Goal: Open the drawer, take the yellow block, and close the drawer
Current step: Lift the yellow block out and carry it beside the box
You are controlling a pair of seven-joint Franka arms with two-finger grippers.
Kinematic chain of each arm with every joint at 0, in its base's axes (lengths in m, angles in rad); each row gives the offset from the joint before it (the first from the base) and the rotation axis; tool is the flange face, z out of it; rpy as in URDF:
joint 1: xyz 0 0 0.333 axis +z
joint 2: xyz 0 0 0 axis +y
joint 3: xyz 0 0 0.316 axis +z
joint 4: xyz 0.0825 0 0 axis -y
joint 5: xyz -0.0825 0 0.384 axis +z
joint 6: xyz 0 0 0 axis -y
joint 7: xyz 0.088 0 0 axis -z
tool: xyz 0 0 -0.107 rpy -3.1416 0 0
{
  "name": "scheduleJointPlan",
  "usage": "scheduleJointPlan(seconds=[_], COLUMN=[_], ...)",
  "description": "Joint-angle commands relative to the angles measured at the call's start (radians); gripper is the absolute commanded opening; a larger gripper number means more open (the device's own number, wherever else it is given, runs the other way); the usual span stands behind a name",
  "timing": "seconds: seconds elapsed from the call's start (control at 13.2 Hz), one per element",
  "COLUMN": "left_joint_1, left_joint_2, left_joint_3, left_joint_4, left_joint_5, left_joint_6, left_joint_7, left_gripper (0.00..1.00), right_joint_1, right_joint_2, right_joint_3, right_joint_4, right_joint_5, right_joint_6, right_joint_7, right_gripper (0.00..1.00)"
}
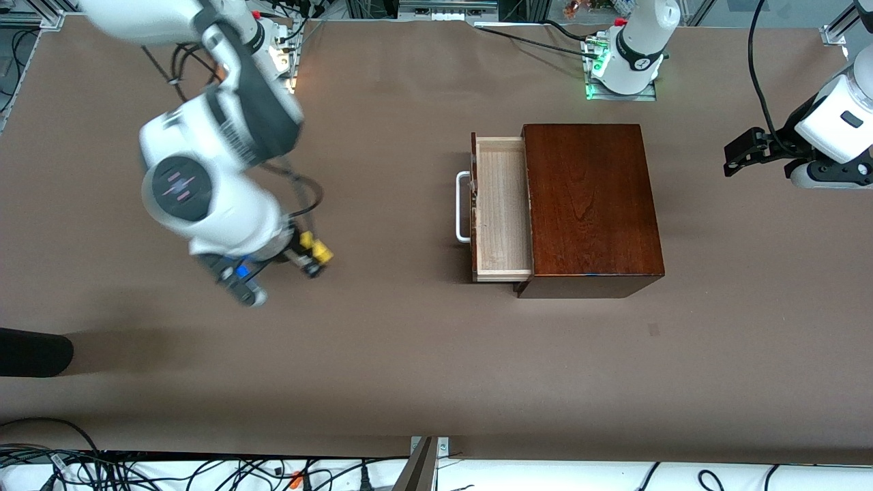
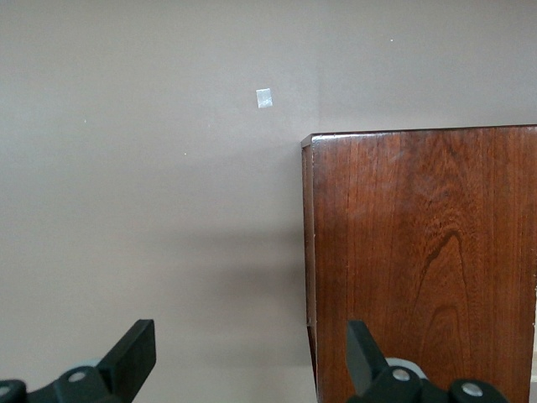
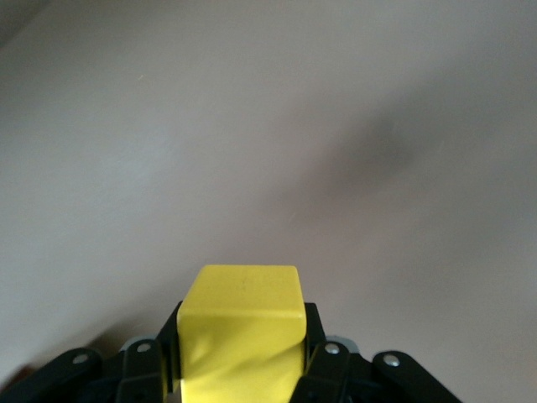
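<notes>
My right gripper [image 1: 315, 258] clamps block [image 1: 320, 253] over bare desk toward right arm's end. Drawer [image 1: 501, 208] stands open mid-desk, handle [image 1: 462, 206] facing my right gripper. Left gripper [image 1: 740, 151] waits spread, empty, at left arm's edge; right arm better placed for push.

Right arm is reaching from its base at the table's top edge toward the right arm's end, wrist bent downward. The right gripper [image 1: 310, 258] is hanging above the table surface, about midway between the top and bottom edges, its fingers [image 3: 323, 357] pressing on the yellow block [image 1: 320, 253] between them. Left arm is waiting at the left arm's end of the table; the left gripper [image 1: 735, 154] is hovering with fingers [image 2: 134, 353] spread wide apart.
</notes>
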State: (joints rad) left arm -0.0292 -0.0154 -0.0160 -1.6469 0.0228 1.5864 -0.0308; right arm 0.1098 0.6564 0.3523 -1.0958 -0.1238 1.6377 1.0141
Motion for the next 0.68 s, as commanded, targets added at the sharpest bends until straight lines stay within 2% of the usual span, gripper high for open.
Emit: scheduleJointPlan(seconds=[0.0, 0.15, 0.3, 0.61], left_joint_1=[0.003, 0.003, 0.003, 0.003], left_joint_2=[-0.012, -0.012, -0.014, -0.012], left_joint_3=[0.002, 0.002, 0.002, -0.001], left_joint_4=[0.002, 0.002, 0.002, 0.002], left_joint_5=[-0.024, -0.024, -0.024, -0.024], left_joint_6=[-0.016, -0.016, -0.016, -0.017], left_joint_7=[0.026, 0.026, 0.026, 0.026], left_gripper=[1.00, 1.00, 1.00, 1.00], right_joint_1=[-0.097, -0.128, -0.130, -0.130], right_joint_2=[0.024, 0.060, 0.071, 0.092], right_joint_3=[0.019, 0.007, -0.022, -0.045], right_joint_4=[-0.027, -0.044, -0.116, -0.287], right_joint_5=[0.006, -0.013, -0.048, -0.114], right_joint_6=[0.040, 0.112, 0.213, 0.488], right_joint_7=[-0.271, -0.429, -0.578, -0.667], right_gripper=[0.00, 0.00, 0.00, 0.00])
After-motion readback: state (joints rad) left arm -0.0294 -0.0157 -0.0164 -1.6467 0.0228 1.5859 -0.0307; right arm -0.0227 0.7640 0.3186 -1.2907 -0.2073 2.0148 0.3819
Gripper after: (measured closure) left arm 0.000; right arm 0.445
